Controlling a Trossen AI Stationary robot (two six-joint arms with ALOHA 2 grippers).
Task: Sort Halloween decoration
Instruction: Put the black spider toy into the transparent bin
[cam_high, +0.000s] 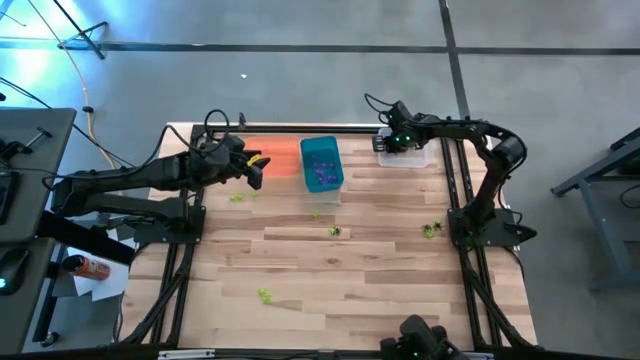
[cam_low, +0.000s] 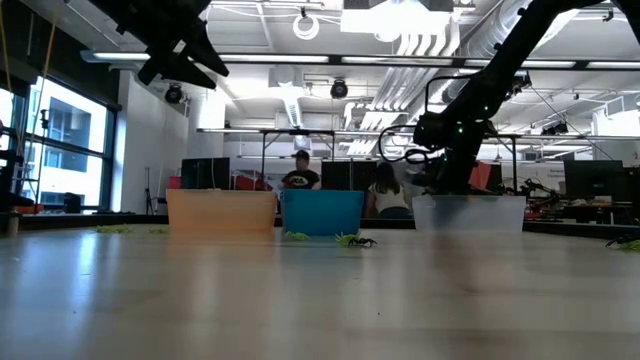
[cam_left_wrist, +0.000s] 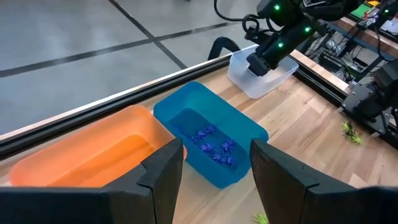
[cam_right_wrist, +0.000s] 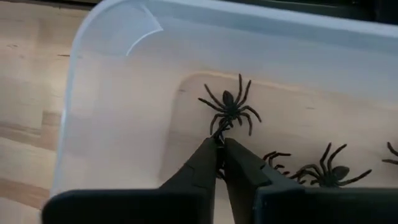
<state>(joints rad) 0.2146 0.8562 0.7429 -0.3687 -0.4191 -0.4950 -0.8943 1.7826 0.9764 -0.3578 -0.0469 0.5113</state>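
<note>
jaws of the right gripper (cam_right_wrist: 219, 144) are nearly shut, tips at a leg of a black spider (cam_right_wrist: 229, 107) in the clear bin (cam_right_wrist: 112, 74); whether they grip it i cannot tell. left gripper (cam_left_wrist: 214, 163) is open and empty, high over the orange bin (cam_left_wrist: 93, 155). purple spiders (cam_left_wrist: 214, 144) lie in the teal bin (cam_left_wrist: 249, 134), more black ones in the clear. green spiders (cam_high: 264, 295) lie on the table (cam_high: 380, 290) at 6 o'clock of the bins, unsorted: roughly halfway, i judge
</note>
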